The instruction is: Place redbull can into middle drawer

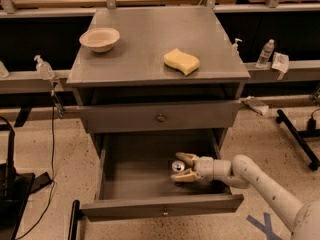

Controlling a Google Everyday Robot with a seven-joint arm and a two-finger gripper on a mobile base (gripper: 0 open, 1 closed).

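Note:
The middle drawer (135, 171) is pulled out wide, with a plain grey inside and a small knob on its front panel (164, 212). My white arm reaches in from the lower right. The gripper (182, 167) is inside the drawer at its right side. The redbull can (178, 166) sits between the two fingers, its shiny top facing the camera. The fingers are around the can, one above (186, 157) and one below (184, 176).
The grey cabinet top (150, 49) carries a beige bowl (100, 38) at the left and a yellow sponge (181, 61) at the right. The shut upper drawer with a brass knob (160, 118) is just above the open one. Bottles (265, 53) stand on the side ledges.

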